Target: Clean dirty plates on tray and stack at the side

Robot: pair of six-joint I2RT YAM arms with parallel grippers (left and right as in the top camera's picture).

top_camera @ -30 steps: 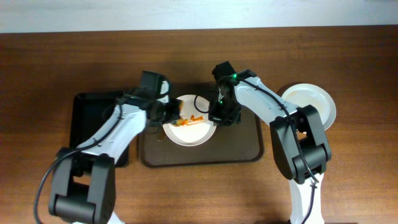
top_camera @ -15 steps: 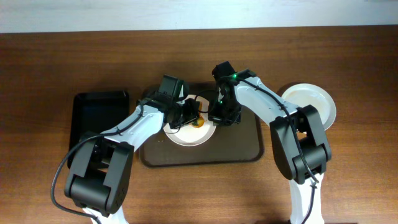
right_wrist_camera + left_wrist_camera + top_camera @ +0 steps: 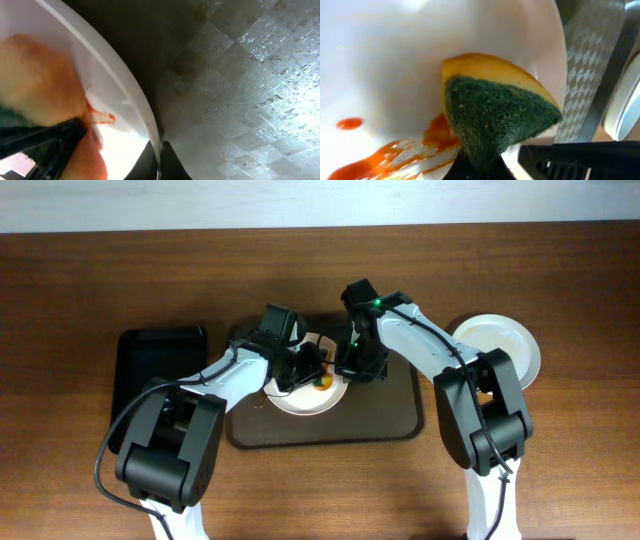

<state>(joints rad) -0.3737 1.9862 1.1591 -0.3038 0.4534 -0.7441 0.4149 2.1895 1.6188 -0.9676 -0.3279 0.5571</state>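
1. The left gripper (image 3: 312,370) is clamped on a sponge (image 3: 495,112), yellow with a green scouring face, which is pressed onto the dirty plate (image 3: 300,392).
2. The right gripper (image 3: 360,366) is closed on that plate's right-hand rim. In the right wrist view the white rim runs down into the pinched fingertips at the bottom of the frame.
3. The dirty plate sits on the tray (image 3: 390,425) at the centre of the overhead frame. A clean plate (image 3: 500,345) lies off the tray at the right of the frame; I cannot tell whether another lies under it.
4. In the left wrist view the sauce (image 3: 395,157) lies to the lower left of the sponge. Its streaks run up to touch the sponge's lower edge, and a separate spot (image 3: 349,123) sits further left.
5. The next wipe probably needs to travel toward that lower left, away from the pinched rim. The left arm is the nearer one for the stroke, while the right holds the plate steady.
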